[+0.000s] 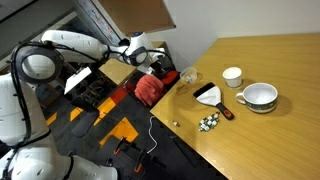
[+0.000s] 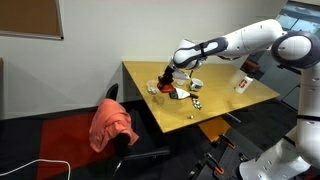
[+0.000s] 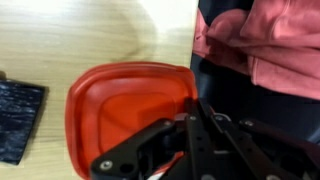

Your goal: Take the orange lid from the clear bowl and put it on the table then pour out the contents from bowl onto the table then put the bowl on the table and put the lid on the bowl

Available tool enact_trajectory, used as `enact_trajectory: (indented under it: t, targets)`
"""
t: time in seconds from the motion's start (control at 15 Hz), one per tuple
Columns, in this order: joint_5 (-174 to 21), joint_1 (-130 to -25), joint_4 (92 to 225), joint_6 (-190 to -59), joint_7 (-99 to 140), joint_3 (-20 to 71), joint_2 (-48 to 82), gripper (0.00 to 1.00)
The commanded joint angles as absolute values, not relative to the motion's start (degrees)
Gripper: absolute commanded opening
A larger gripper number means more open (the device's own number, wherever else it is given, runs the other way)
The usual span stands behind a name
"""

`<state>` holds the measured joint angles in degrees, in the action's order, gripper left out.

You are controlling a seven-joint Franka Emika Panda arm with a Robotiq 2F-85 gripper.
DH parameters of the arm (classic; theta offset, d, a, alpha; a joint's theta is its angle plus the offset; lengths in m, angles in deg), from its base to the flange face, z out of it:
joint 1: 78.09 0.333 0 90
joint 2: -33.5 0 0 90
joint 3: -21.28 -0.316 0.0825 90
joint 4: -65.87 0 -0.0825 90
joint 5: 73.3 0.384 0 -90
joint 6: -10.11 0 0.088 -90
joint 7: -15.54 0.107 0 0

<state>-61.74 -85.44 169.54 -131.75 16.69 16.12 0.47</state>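
In the wrist view a dark, rough-textured block (image 3: 18,120) lies at the left on the smooth, pale wooden tabletop (image 3: 90,35). Near it in the view but held above the table is the orange lid (image 3: 115,110). It is glossy plastic, rounded, with a raised rim, and its right side comes close to the tabletop's straight edge. The black end effector (image 3: 196,125) hangs over that right rim; its fingers are pinching the lid. Past the edge is soft, folded pinkish-red cloth (image 3: 265,45). In an exterior view the clear bowl (image 1: 187,75) stands further right, with bare wood behind it.
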Motion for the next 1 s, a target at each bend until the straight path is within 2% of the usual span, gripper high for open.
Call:
enact_trajectory:
  t: [0.0,0.07,0.13,0.4,0.47,0.93]
  targets:
    - [-59.0,-85.1,183.8,-138.2,11.4,14.5,7.3,0.02]
    - [-58.2,-85.2,186.9,-140.4,10.7,14.0,8.5,0.02]
    - [-59.8,-84.1,178.8,-136.4,13.1,15.6,3.6,0.06]
    - [-59.2,-84.2,184.7,-139.4,12.1,15.0,6.0,0.06]
    - [-59.2,-84.2,184.8,-139.4,12.1,15.0,6.3,0.02]
    - [-56.3,-88.6,179.8,-139.1,7.6,13.9,-1.0,0.02]
